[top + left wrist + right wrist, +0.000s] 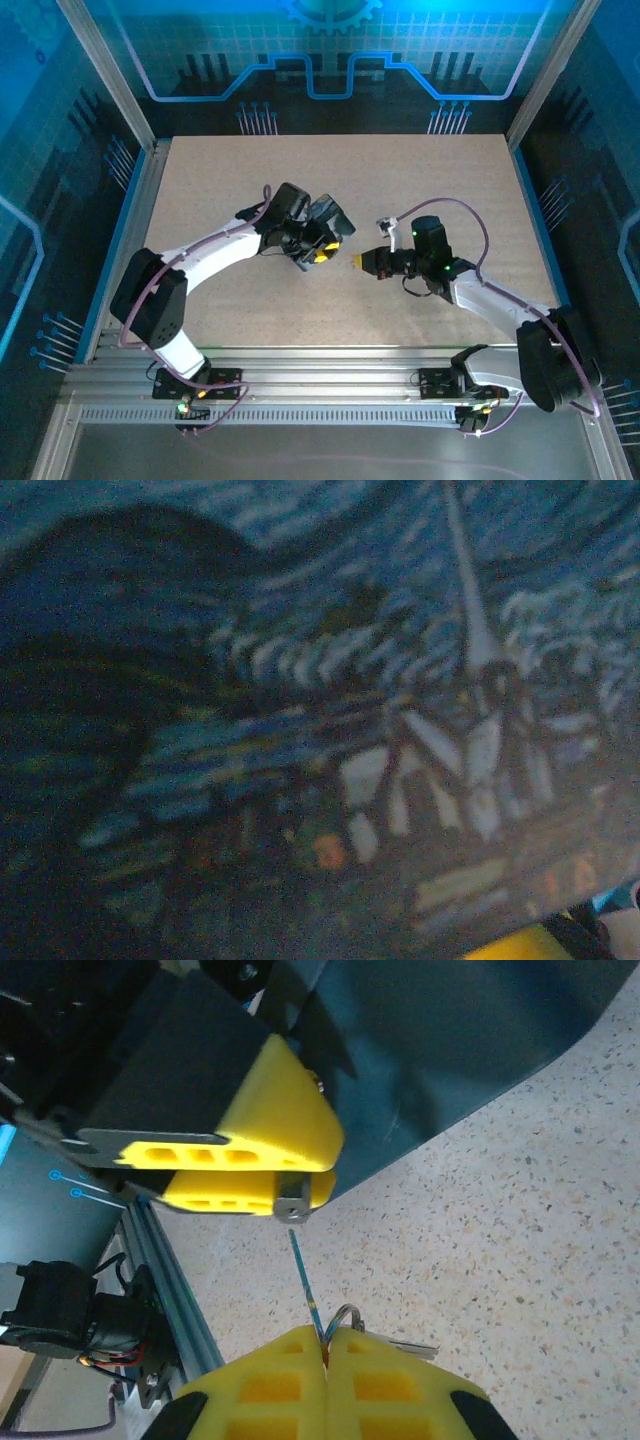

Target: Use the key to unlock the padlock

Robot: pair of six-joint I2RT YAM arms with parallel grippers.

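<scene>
The place is a robotics lab cell, shown by a speckled beige tabletop (330,180) flanked by silver aluminium-profile posts (105,70), backed by blue circuit-patterned wall panels (330,50), with slotted aluminium rails (330,385) along its near edge.

A short open gap separates the padlock (292,1200) from the tip of the key (305,1285); this lane is free. The yellow fingers of the left gripper (315,1172) clamp the padlock from both sides, leaving its end face exposed. The dark box (430,1050) is held up just beside the padlock and blocks that side. The right gripper (325,1365), pinching the key, occupies the approach facing the padlock. Beyond the padlock, toward the far edge, the table (330,165) offers open passage.
</scene>
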